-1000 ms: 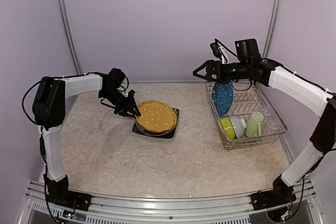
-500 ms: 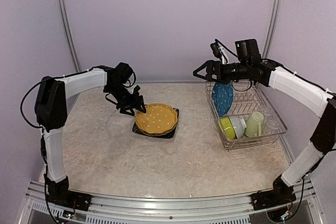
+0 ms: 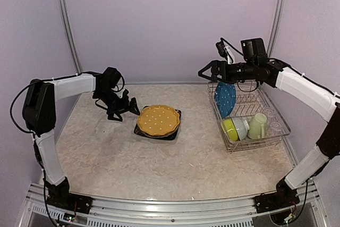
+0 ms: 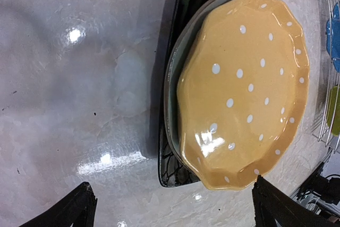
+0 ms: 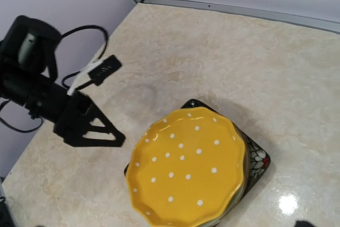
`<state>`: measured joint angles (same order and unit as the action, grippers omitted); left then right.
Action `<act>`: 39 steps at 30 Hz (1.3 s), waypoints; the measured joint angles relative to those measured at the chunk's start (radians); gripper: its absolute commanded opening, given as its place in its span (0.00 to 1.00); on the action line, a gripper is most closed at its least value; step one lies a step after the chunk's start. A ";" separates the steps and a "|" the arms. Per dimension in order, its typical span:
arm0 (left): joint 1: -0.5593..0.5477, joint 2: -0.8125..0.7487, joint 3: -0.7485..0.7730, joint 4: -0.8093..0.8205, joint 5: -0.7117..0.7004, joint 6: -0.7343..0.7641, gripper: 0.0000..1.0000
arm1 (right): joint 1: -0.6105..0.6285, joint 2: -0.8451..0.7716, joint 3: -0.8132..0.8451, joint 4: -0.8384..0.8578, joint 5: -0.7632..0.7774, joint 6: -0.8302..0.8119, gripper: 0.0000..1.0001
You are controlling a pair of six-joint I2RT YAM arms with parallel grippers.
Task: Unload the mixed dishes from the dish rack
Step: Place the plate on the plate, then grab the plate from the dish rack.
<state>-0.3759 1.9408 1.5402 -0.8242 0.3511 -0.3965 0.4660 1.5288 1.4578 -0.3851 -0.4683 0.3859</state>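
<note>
left pincer [image 3: 126, 113] has let go and drawn back leftward, jaws wide and empty, leaving the orange plate [image 3: 157, 119] stacked on the black square plate [image 4: 183, 3] on the bench [image 3: 133, 158], so the blue plate [image 3: 225, 99] in the dish rack [image 3: 276, 131], near the open, empty right pincer [image 3: 204, 75], looks next

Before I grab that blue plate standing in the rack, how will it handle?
The blue plate looks like glazed ceramic, so probably stiff, slick and breakable. It stands on edge in the rack, so it may swing or roll once lifted clear.
</note>
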 measured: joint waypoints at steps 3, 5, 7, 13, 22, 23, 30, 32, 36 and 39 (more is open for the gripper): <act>0.024 -0.025 -0.077 0.054 0.045 -0.016 0.99 | -0.002 -0.008 0.000 -0.013 0.007 -0.003 0.99; 0.024 -0.028 -0.112 0.087 0.071 -0.026 0.99 | -0.004 -0.014 0.000 -0.016 0.010 -0.004 0.99; 0.017 -0.029 -0.130 0.109 0.087 -0.036 0.99 | -0.005 -0.019 0.000 -0.017 0.013 -0.004 0.99; -0.023 -0.018 -0.135 0.167 0.101 -0.068 0.99 | -0.006 -0.024 0.000 -0.021 0.017 -0.004 0.99; -0.095 0.056 -0.131 0.189 0.104 -0.090 0.99 | -0.006 -0.033 0.000 -0.031 0.021 -0.008 0.99; -0.100 0.061 -0.131 0.189 0.104 -0.093 0.99 | -0.007 -0.035 0.000 -0.031 0.021 -0.008 0.99; -0.115 0.066 -0.125 0.185 0.095 -0.094 0.99 | -0.011 -0.037 -0.004 -0.036 0.021 -0.013 0.99; -0.123 0.067 -0.121 0.178 0.095 -0.094 0.99 | -0.011 -0.039 -0.010 -0.037 0.021 -0.014 0.99; -0.143 0.079 -0.102 0.160 0.097 -0.093 0.99 | -0.011 -0.040 -0.016 -0.037 0.021 -0.017 0.99; -0.154 0.082 -0.092 0.154 0.098 -0.091 0.99 | -0.012 -0.041 -0.016 -0.037 0.021 -0.019 0.99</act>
<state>-0.5301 2.0232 1.4487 -0.6697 0.4488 -0.4877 0.4538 1.4879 1.4422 -0.4221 -0.4469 0.3668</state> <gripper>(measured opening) 0.988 0.993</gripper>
